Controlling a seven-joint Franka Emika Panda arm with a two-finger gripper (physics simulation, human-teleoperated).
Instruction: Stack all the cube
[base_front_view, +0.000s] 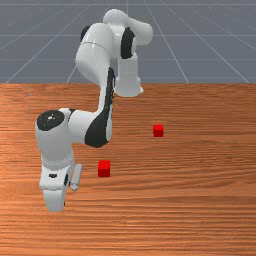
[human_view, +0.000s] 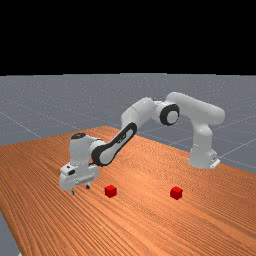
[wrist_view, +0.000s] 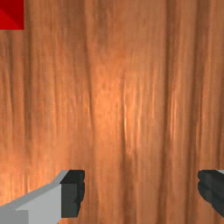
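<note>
A bright red cube (base_front_view: 104, 170) sits well apart from a matching cube (base_front_view: 158, 132).

The tabletop (base_front_view: 200, 210) was of orange-brown wood, its grain darkly streaked and parallel to the straight edge at the front view's top. Beyond that edge lay a grey floor (base_front_view: 215, 55), crossed by thin pale lines (base_front_view: 179, 67). Black background (human_view: 125, 35) stood above the floor in the far view.
</note>
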